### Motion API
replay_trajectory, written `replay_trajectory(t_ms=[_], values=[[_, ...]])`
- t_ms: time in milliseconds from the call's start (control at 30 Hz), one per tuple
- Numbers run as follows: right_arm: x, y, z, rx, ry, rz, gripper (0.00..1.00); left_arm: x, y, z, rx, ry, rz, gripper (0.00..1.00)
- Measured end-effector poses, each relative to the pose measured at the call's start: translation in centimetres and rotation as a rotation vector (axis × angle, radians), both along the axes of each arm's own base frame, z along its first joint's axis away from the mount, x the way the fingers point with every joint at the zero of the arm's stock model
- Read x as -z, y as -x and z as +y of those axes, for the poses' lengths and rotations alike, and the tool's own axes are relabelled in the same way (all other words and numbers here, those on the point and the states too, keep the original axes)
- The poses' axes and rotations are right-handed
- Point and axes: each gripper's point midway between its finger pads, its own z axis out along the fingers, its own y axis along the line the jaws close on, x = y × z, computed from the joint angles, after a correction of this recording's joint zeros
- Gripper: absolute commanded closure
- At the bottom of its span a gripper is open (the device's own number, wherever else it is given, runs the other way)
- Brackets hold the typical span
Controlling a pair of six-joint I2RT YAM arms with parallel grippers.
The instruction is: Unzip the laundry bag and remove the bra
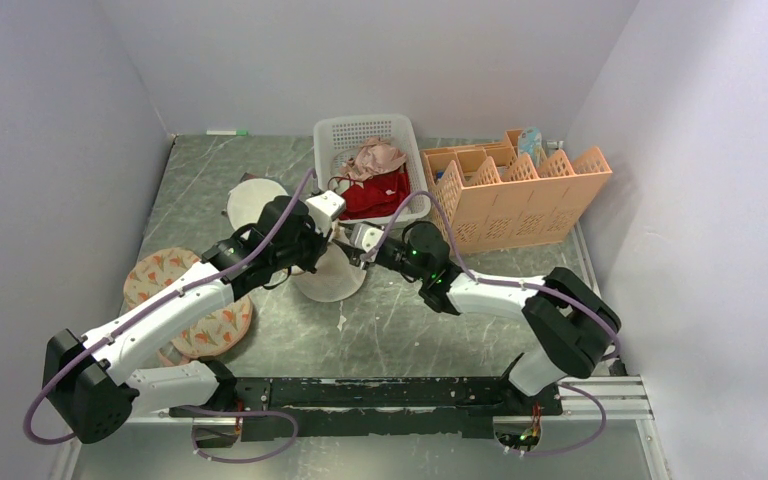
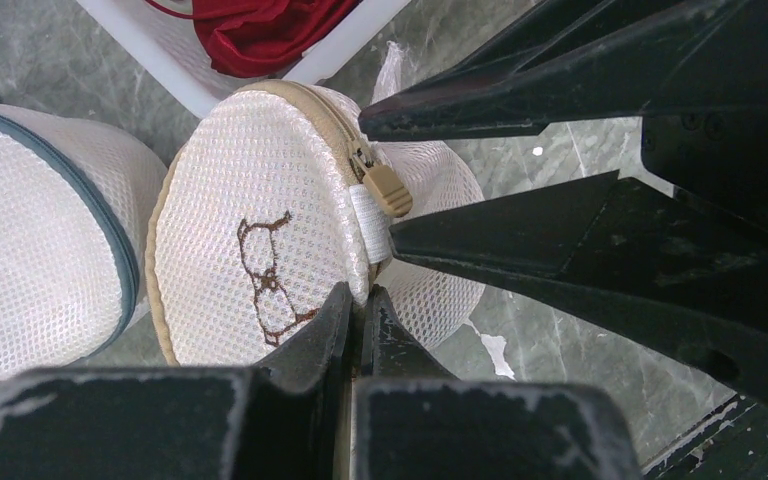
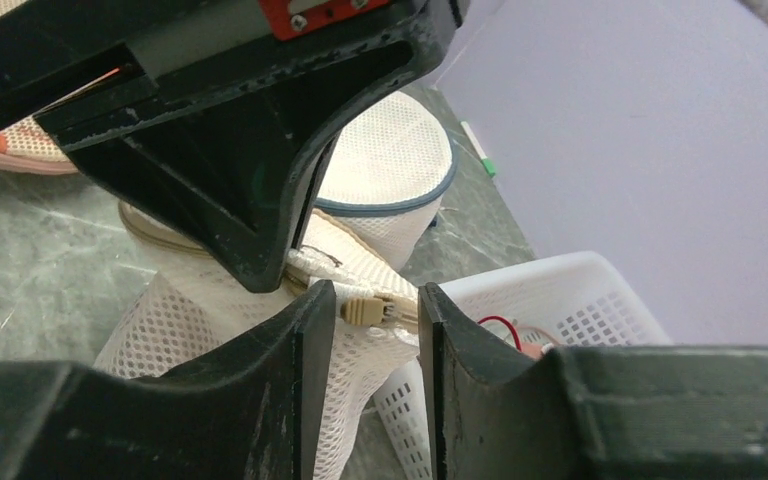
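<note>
The cream-white mesh laundry bag (image 1: 328, 278) stands at the table's middle, its brown bra outline (image 2: 265, 268) facing the left wrist view. My left gripper (image 2: 362, 293) is shut on the bag's rim fabric just below the zip; it also shows in the top view (image 1: 326, 236). My right gripper (image 3: 375, 295) is open, with the beige zip pull (image 3: 365, 312) between its fingers and touching neither. The pull (image 2: 388, 188) sits between those black fingers (image 2: 560, 240) in the left wrist view. The zip looks closed. The bra is hidden.
A whiter drum-shaped bag (image 2: 30, 240) stands just left of the laundry bag. A white basket (image 1: 398, 128) with red and pink garments is behind it. An orange rack (image 1: 520, 190) is at the back right. A flat floral pouch (image 1: 185, 300) lies at the left.
</note>
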Motion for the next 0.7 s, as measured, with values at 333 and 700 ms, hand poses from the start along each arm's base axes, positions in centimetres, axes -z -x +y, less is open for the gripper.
replay_trajectory(t_ms=[333, 700], values=[[-0.2, -0.6, -0.1, 0.030, -0.021, -0.009, 0.74, -0.1, 0.1, -0.1, 0.009, 0.007, 0.002, 0.93], [-0.3, -1.1, 0.0, 0.048, -0.048, -0.006, 0.98, -0.5, 0.2, -0.1, 0.009, 0.016, -0.008, 0.93]])
